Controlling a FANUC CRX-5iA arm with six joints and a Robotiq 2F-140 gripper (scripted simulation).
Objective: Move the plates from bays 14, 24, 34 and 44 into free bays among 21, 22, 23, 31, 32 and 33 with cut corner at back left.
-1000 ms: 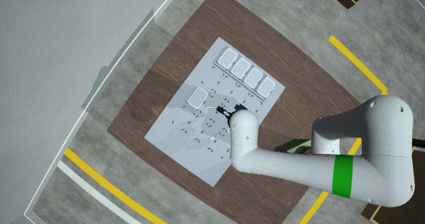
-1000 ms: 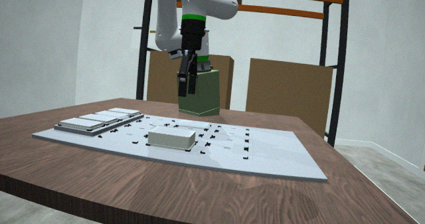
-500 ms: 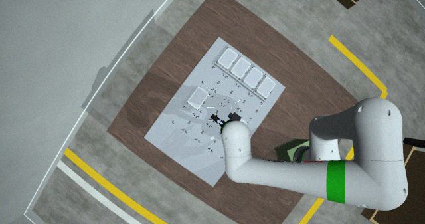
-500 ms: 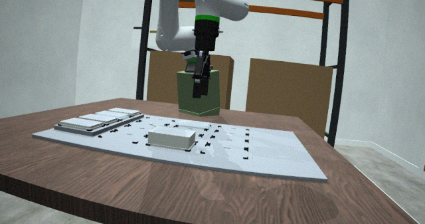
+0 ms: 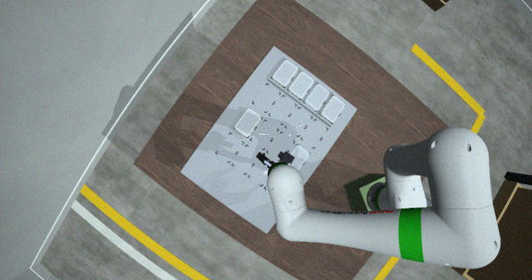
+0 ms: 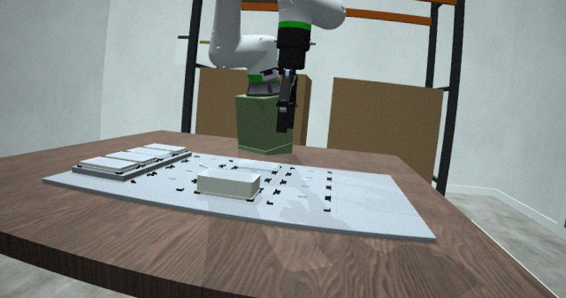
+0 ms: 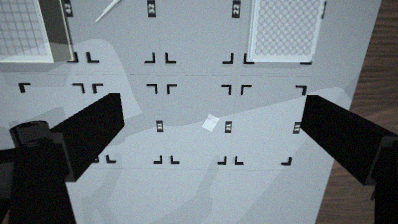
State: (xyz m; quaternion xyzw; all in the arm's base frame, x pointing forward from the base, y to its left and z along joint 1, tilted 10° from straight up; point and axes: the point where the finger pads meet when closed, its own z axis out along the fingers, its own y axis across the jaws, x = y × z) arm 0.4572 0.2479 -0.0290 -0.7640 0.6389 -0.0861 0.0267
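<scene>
Four flat sealed plates sit in raised column 4: bay 14 (image 5: 332, 109) (image 6: 166, 148), bay 24 (image 5: 317, 97) (image 6: 149, 152), bay 34 (image 5: 301, 85) (image 6: 131, 157) and bay 44 (image 5: 285, 73) (image 6: 108, 164). My gripper (image 5: 273, 158) (image 6: 286, 128) (image 7: 212, 110) is wide open and empty, high above column 1, its fingers either side of bay 21. A small white square piece (image 7: 210, 122) lies inside bay 21. A thin white stick (image 5: 263, 134) (image 7: 107, 11) lies in bay 32. Another white stick (image 5: 298, 126) lies in bay 23. Bays 22, 31 and 33 show no plate.
A sealed plate (image 5: 300, 155) (image 6: 258, 165) (image 7: 287, 31) sits in bay 12, partly behind the gripper in the top view. The tall deep-well block (image 5: 248, 122) (image 6: 227, 185) (image 7: 25, 32) stands in bay 42. A tiny white dot (image 5: 290, 135) lies between bays 22 and 23.
</scene>
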